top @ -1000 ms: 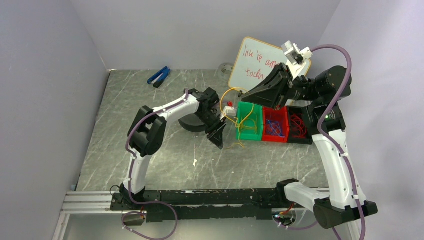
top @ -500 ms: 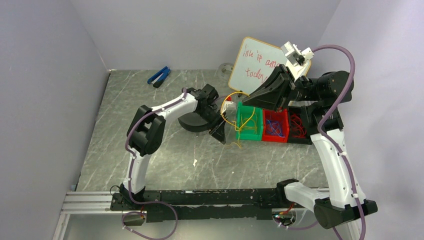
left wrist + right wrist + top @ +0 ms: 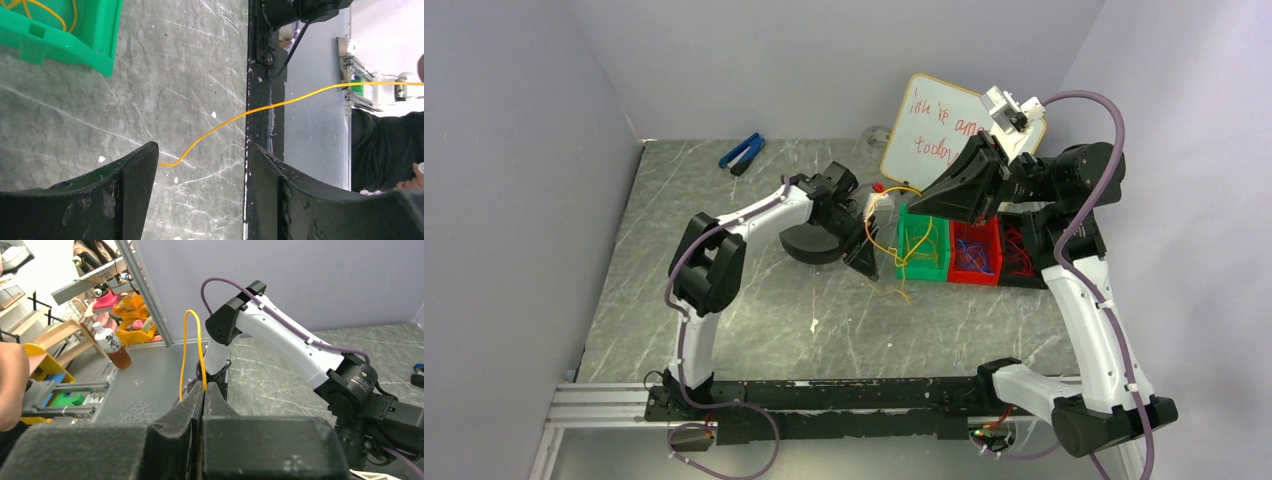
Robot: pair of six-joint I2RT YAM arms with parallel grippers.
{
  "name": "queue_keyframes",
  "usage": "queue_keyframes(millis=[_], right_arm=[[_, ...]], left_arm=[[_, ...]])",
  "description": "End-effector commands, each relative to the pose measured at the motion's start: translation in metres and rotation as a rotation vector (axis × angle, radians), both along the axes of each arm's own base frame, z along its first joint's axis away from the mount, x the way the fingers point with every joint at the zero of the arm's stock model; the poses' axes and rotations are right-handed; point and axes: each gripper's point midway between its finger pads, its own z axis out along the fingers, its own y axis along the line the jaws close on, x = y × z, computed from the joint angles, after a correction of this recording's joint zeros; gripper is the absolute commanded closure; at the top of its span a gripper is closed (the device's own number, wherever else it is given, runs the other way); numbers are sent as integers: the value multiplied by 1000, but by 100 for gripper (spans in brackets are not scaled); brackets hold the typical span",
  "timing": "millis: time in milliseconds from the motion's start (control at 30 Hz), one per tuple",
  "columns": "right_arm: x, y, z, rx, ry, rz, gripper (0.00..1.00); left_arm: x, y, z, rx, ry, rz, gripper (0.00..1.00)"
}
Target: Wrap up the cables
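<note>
Top view: the right gripper [image 3: 914, 207] sits above the far left corner of the green bin [image 3: 921, 270], jaws pressed together. In the right wrist view the two fingers meet with no gap, and a strand of the cables [image 3: 192, 340] comes out from between their tips, rises in a tall narrow arch and comes back down; the right gripper [image 3: 203, 387] is pinching that strand. From the pinch the cables [image 3: 868, 228] hang in a loose yellow loop just left of the green bin, with a tail hanging above the marbled table [image 3: 724, 300] in front of it; more yellow strands lie inside the bin. The left gripper [image 3: 861, 262] is low beside that loop, next to the black spool [image 3: 809, 245], with its jaws wide apart. In the left wrist view a single yellow strand [image 3: 280, 104] crosses the gap of the left gripper [image 3: 200, 150] and bends near the tip of one finger [image 3: 140, 170]; neither finger is closed on it, and whether it touches the tip I cannot tell. A corner of the green bin [image 3: 75, 45] shows at upper left. Right of the green bin stands a red bin [image 3: 972, 281] holding blue-purple wires, then a black bin [image 3: 1024, 280] holding red wires. Writing: the whiteboard [image 3: 934, 130] behind the bins carries red handwriting, partly covered by the right arm; the legible part looks like "Ian is am…" over "today". A bottle [image 3: 112, 346] off the table has a label with dark vertical characters, too small to read. A blue tool [image 3: 742, 152] lies at the table's far edge.
</note>
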Motion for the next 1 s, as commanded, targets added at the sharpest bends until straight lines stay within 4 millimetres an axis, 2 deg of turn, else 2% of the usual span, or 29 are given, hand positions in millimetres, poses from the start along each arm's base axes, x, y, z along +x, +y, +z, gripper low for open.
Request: queue_keyframes(millis=[0, 233, 367, 533, 733, 967], right_arm=[[0, 1, 2, 7, -34, -8, 100], [2, 2, 2, 7, -21, -2, 100], [-3, 0, 11, 14, -15, 17, 100], [-3, 1, 14, 10, 25, 30, 100], [-9, -1, 18, 14, 19, 48, 100], [-16, -3, 28, 24, -22, 49, 100]], left_arm=[[12, 5, 30, -21, -182, 30, 28], [10, 15, 28, 33, -645, -40, 28], [9, 20, 16, 42, -740, -63, 29], [-4, 24, 7, 25, -832, -130, 28], [-13, 17, 9, 10, -774, -115, 27], [-44, 10, 12, -59, -502, -211, 28]])
